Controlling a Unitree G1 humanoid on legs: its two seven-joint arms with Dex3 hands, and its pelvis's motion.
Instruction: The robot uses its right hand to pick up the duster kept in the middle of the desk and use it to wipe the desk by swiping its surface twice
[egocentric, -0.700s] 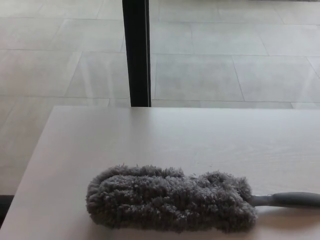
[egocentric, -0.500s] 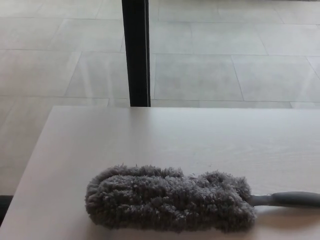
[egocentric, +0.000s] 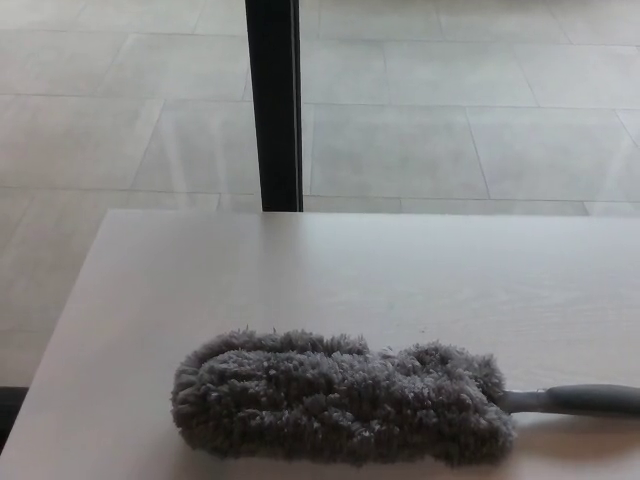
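From my seat almost nothing has changed. The whole picture has slid a touch: the desk's (egocentric: 300, 270) far edge sits slightly higher in the frame and the black post (egocentric: 273, 100) at upper centre has nudged right. That is my camera shifting. The duster (egocentric: 340, 397) has not moved on the desk.
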